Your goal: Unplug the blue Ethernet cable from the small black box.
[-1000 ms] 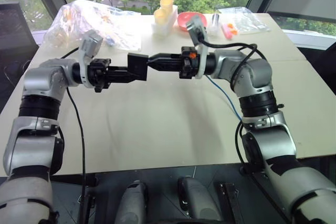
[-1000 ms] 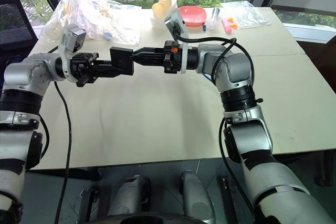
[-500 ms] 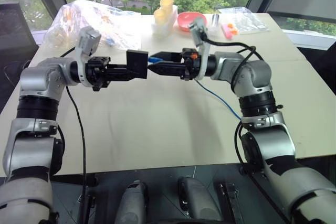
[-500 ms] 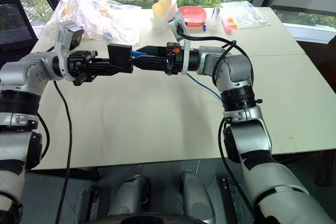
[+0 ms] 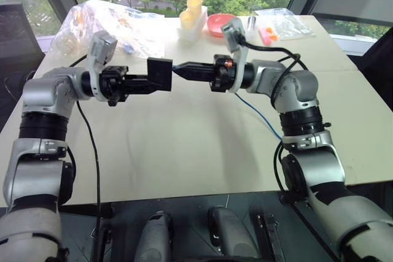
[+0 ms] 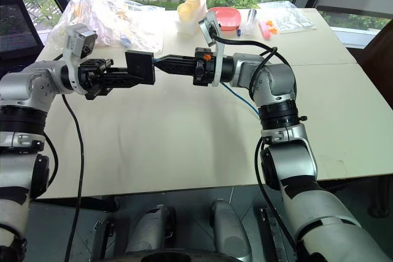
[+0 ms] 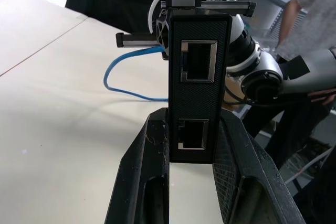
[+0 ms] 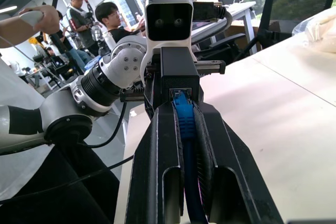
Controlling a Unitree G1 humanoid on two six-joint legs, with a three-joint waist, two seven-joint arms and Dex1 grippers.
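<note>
My left gripper (image 5: 155,83) is shut on the small black box (image 5: 161,74) and holds it level above the table. The left wrist view shows the box (image 7: 198,93) upright between the fingers (image 7: 149,150), with two ports facing the camera. From the opposite side, my right gripper (image 5: 179,69) is shut on the plug end of the blue Ethernet cable (image 8: 184,124). The plug's tip sits at a port in the box (image 8: 179,72). I cannot tell whether it is still seated. The cable (image 5: 258,115) trails down past my right forearm.
On the far side of the table (image 5: 184,151) lie plastic bags (image 5: 104,19), yellow cups (image 5: 191,11), a pink bowl (image 5: 220,24) and small items (image 5: 276,26). People (image 8: 113,17) stand beside the table in the wrist views.
My right gripper was open around the blue plug a moment ago and is now shut on it. The left gripper and box stayed in place.
</note>
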